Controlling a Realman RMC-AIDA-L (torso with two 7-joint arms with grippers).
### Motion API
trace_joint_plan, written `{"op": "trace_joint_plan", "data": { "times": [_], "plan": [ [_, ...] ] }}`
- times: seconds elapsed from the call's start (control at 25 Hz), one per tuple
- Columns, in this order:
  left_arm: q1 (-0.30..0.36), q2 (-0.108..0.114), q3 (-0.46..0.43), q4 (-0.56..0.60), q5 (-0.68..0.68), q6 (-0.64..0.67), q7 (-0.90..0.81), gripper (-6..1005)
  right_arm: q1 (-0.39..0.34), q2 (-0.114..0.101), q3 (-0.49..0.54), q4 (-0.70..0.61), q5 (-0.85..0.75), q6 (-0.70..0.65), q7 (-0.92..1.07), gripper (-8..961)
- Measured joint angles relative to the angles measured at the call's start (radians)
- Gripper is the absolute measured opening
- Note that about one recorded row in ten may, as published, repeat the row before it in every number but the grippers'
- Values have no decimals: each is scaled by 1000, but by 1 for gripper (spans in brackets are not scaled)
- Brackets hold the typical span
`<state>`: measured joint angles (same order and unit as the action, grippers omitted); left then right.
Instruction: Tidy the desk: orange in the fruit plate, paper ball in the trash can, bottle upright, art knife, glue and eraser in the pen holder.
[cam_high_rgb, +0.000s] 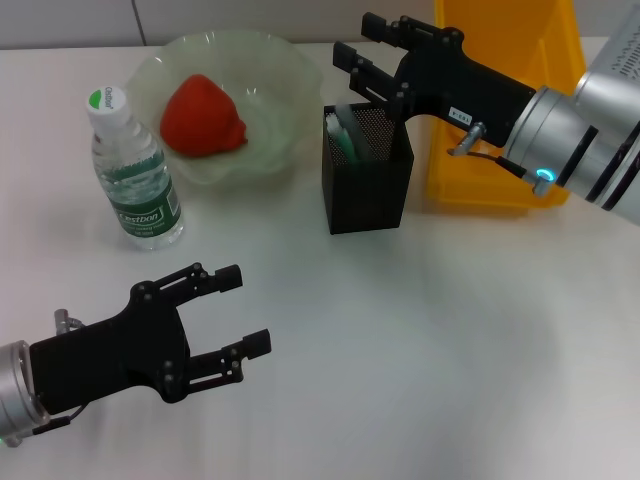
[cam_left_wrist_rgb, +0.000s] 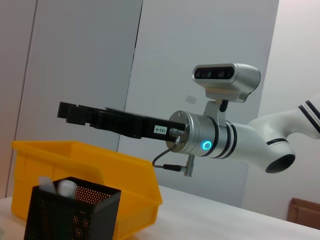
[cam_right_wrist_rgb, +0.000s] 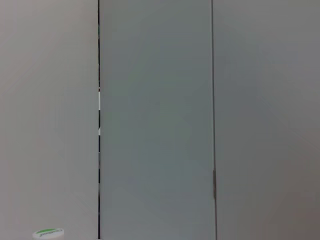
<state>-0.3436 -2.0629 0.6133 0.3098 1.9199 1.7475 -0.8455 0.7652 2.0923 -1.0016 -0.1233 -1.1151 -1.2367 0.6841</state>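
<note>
The bottle (cam_high_rgb: 130, 170) stands upright at the left, white cap on; its cap (cam_right_wrist_rgb: 48, 233) also shows in the right wrist view. The orange (cam_high_rgb: 203, 117), reddish in colour, lies in the pale fruit plate (cam_high_rgb: 275, 70). The black mesh pen holder (cam_high_rgb: 367, 185) (cam_left_wrist_rgb: 75, 210) holds white and green items I cannot tell apart. My right gripper (cam_high_rgb: 358, 40) (cam_left_wrist_rgb: 67, 111) hovers open just above and behind the holder, nothing between its fingers. My left gripper (cam_high_rgb: 247, 309) rests open and empty low at the near left. The paper ball is out of view.
A yellow bin (cam_high_rgb: 505, 100) (cam_left_wrist_rgb: 100, 170), the trash can, stands right of the pen holder under the right arm. The white table (cam_high_rgb: 420, 340) stretches bare to the near right.
</note>
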Motion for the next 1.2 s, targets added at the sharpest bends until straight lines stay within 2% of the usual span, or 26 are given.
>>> {"op": "trace_joint_plan", "data": {
  "times": [0.16,0.36,0.6,0.88,1.04,1.2],
  "plan": [
    [-3,0,0,0,0,0,-5,800,0,0,0,3,10,-3,-5,427],
    [-4,0,0,0,1,0,-6,800,-4,0,0,4,14,-12,-6,615],
    [-6,0,-1,0,1,0,-7,800,-23,0,1,11,90,-43,-2,812],
    [-9,0,-3,0,-4,5,-9,800,-88,0,3,1,190,-116,40,813],
    [-16,0,-19,-3,-16,8,-35,800,-165,-9,-5,-43,190,-218,132,813],
    [-31,0,-15,0,-17,37,-31,800,-272,-15,-33,-162,115,-273,314,812]
  ]
}}
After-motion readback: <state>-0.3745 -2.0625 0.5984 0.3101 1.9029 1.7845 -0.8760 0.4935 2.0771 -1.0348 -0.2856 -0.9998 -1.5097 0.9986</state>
